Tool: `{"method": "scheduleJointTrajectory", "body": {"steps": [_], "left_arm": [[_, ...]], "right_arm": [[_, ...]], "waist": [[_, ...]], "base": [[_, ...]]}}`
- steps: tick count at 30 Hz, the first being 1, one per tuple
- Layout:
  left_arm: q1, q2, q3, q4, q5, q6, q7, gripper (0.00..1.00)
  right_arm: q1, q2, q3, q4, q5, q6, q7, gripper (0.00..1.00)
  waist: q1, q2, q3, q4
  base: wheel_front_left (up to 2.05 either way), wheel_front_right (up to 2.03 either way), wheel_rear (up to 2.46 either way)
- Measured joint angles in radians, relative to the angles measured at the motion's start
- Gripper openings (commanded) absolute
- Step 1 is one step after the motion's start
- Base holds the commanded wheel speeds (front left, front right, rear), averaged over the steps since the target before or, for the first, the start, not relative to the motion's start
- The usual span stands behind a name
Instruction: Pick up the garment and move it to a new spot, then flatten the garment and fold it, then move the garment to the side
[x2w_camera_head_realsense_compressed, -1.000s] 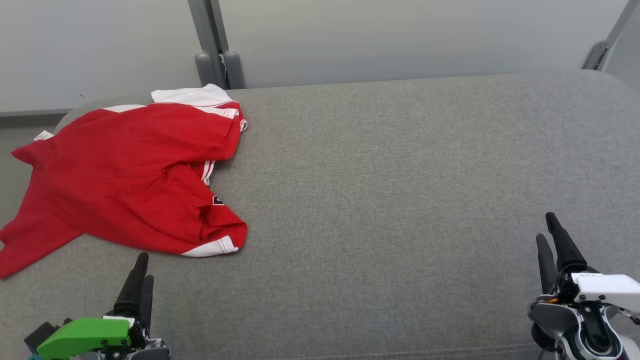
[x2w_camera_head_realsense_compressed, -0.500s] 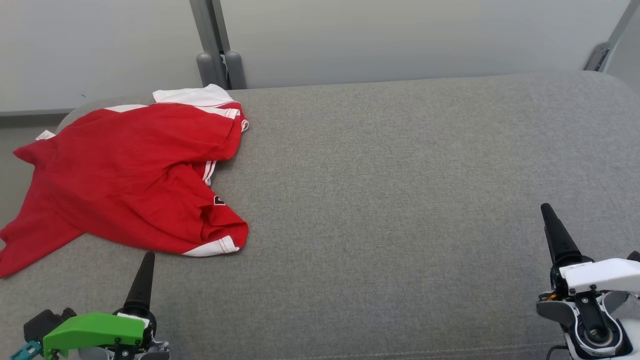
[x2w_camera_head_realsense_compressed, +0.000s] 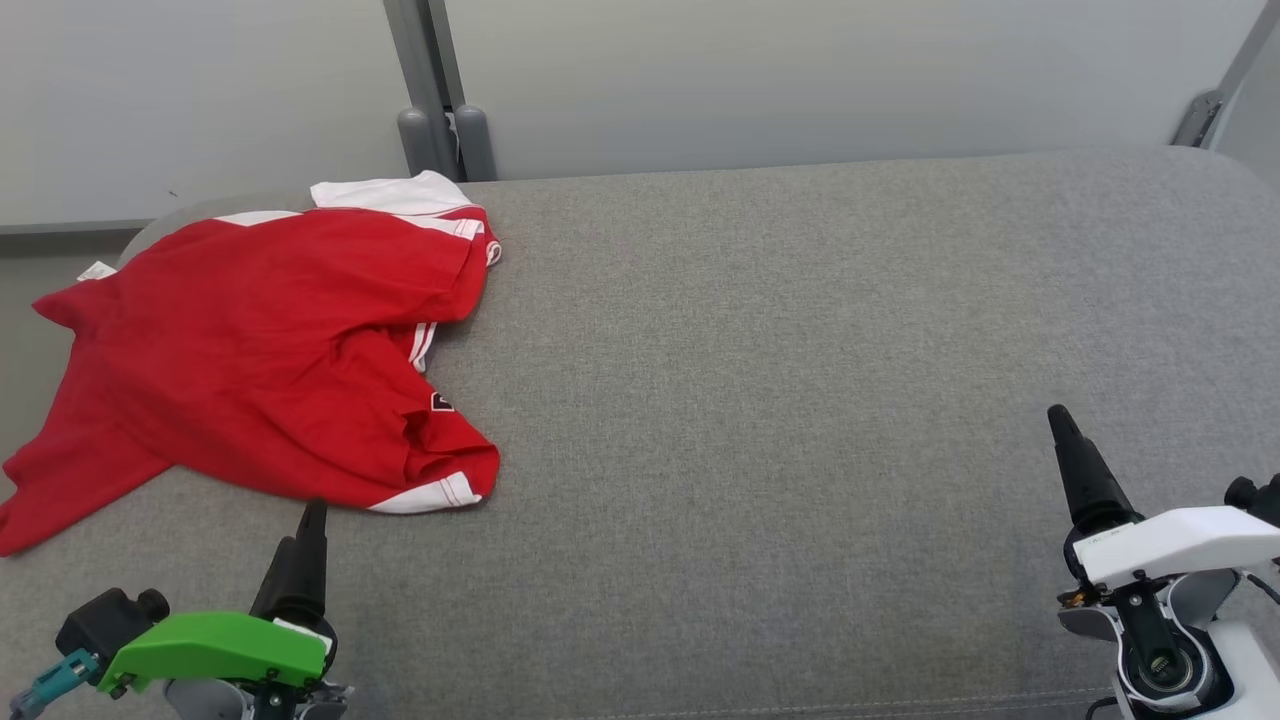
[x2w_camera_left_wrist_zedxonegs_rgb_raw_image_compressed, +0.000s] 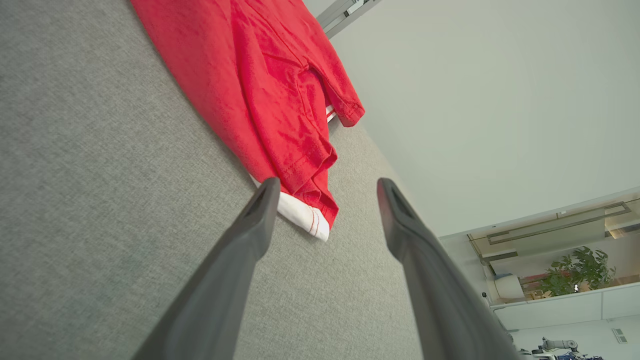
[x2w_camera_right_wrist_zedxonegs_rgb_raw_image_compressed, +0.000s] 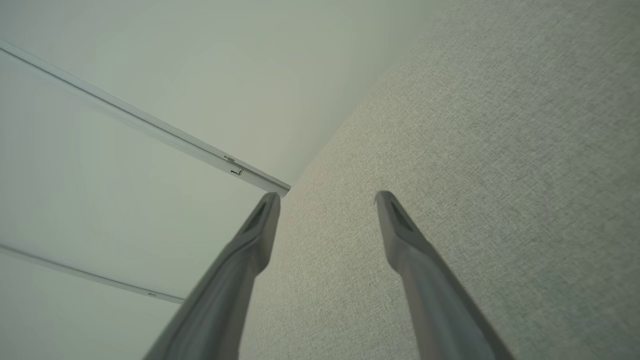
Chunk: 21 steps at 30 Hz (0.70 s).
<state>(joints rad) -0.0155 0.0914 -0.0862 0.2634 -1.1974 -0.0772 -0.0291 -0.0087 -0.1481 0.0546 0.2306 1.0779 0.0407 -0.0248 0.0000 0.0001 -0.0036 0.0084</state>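
Note:
A red garment (x2w_camera_head_realsense_compressed: 250, 340) with white trim lies crumpled at the left of a grey cushioned surface (x2w_camera_head_realsense_compressed: 800, 400), one part hanging over the left edge. My left gripper (x2w_camera_head_realsense_compressed: 305, 530) sits just below its near white hem. In the left wrist view the garment (x2w_camera_left_wrist_zedxonegs_rgb_raw_image_compressed: 270, 90) lies ahead and my left gripper (x2w_camera_left_wrist_zedxonegs_rgb_raw_image_compressed: 325, 187) stands open, empty, with the hem's white corner just past its tips. My right gripper (x2w_camera_head_realsense_compressed: 1065, 430) hovers at the lower right, far from the garment. In the right wrist view my right gripper (x2w_camera_right_wrist_zedxonegs_rgb_raw_image_compressed: 325, 197) is open over bare grey fabric.
A pale wall (x2w_camera_head_realsense_compressed: 800, 70) rises behind the surface, with a grey post (x2w_camera_head_realsense_compressed: 425, 90) and two grey cylinders behind the garment. A bracket (x2w_camera_head_realsense_compressed: 1195, 115) stands at the far right corner. The wide stretch of cushion to the right of the garment is bare.
Both grippers have rolled, so their fingers line up one behind the other in the head view. The left gripper has crept towards the garment's hem; the right has shifted slightly left.

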Motion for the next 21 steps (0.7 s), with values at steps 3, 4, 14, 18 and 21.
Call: {"method": "scheduleJointTrajectory", "body": {"steps": [3, 4, 14, 18, 21], "left_arm": [[0.0, 0.002, -0.01, -0.01, 0.05, 0.008, -0.008, 1.0], [0.0, 0.003, -0.013, -0.012, 0.059, 0.009, -0.01, 1.0], [0.0, 0.014, -0.044, -0.031, 0.211, 0.03, -0.049, 1.0], [0.0, 0.016, -0.05, -0.04, 0.259, 0.036, -0.06, 1.0], [0.0, 0.02, -0.054, -0.046, 0.306, 0.042, -0.069, 1.0]], "right_arm": [[0.0, -0.006, 0.015, -0.005, -0.042, -0.011, -0.009, 1.0], [0.0, -0.007, 0.019, -0.007, -0.055, -0.016, -0.01, 1.0], [0.0, -0.027, 0.055, -0.016, -0.195, -0.042, -0.048, 1.0], [0.0, -0.038, 0.066, -0.02, -0.25, -0.049, -0.059, 1.0], [0.0, -0.043, 0.074, -0.025, -0.292, -0.053, -0.067, 1.0]], "waist": [[0.0, 0.0, -0.002, 0.0], [0.0, 0.0, -0.002, 0.0], [0.0, 0.0, -0.004, 0.001], [0.0, 0.0, -0.004, 0.001], [0.0, 0.0, -0.004, 0.002]], "base": [[0.0, 0.0, 0.0], [0.0, 0.0, 0.0], [0.0, 0.0, 0.0], [0.0, 0.0, 0.0], [0.0, 0.0, 0.0]]}}
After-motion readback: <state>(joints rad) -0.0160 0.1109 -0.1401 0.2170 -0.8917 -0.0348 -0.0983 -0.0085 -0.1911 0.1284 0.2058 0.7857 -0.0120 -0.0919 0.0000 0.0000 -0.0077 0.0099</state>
